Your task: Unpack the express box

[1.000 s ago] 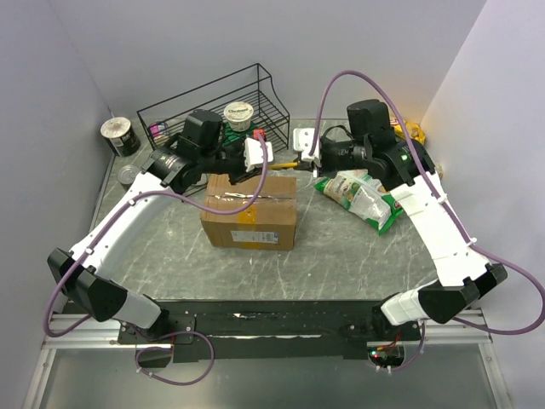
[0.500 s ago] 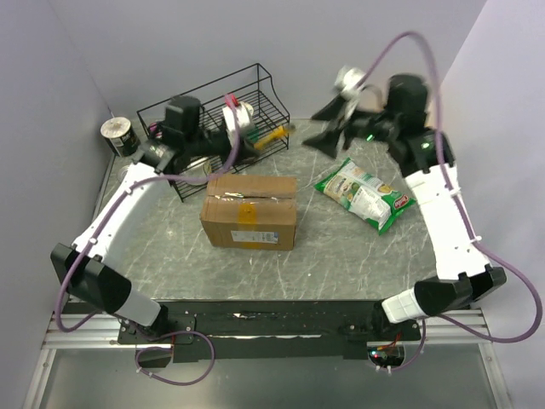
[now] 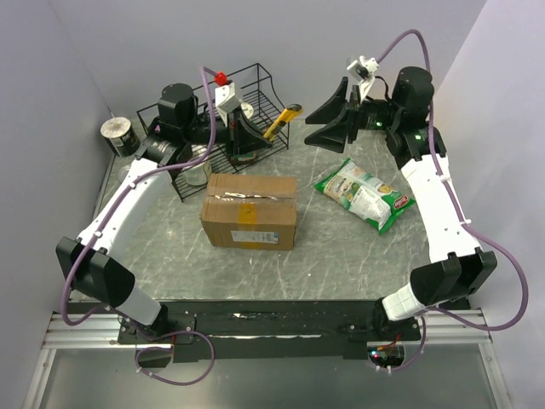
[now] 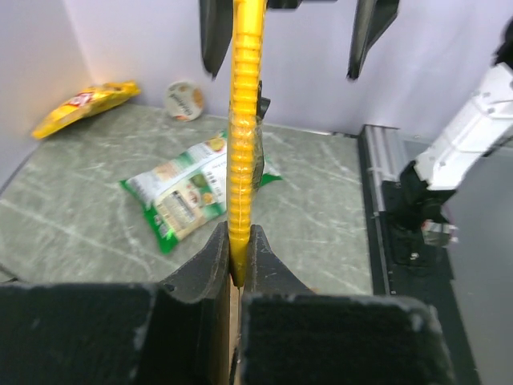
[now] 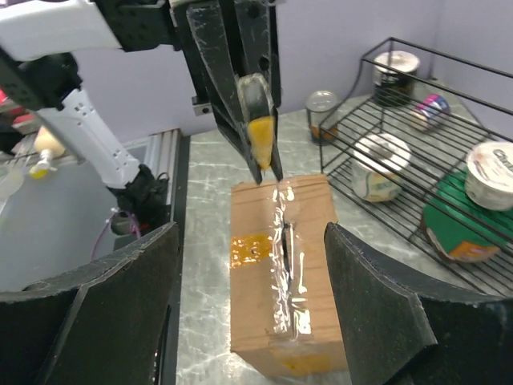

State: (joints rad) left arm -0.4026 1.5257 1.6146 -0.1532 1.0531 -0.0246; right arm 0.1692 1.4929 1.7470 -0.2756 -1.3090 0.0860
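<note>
The express box [image 3: 249, 213] is a brown carton lying mid-table, with a clear tape seam along its top and an orange label [image 5: 251, 248]. A dark slit shows in the seam [image 5: 283, 234]. My left gripper [image 3: 258, 141] hangs behind the box, over the wire rack, shut on the end of a yellow utility knife [image 3: 282, 122]. The knife [image 4: 244, 120] sticks straight out from the left gripper [image 4: 238, 245]. My right gripper [image 3: 320, 126] is open and empty, facing the knife from the right. From the right gripper [image 5: 252, 233] I look down the length of the box [image 5: 280, 281].
A black wire rack [image 3: 260, 98] at the back left holds cups and tubs [image 5: 373, 168]. A green snack bag [image 3: 362, 194] lies right of the box. A can [image 3: 119, 136] stands far left. A yellow bag [image 4: 84, 100] and a cup [image 4: 184, 98] sit by the far wall.
The right gripper let go of the yellow knife, opened and drew back to the rear right. The left gripper closed on the knife and carried it up and back from above the box.
</note>
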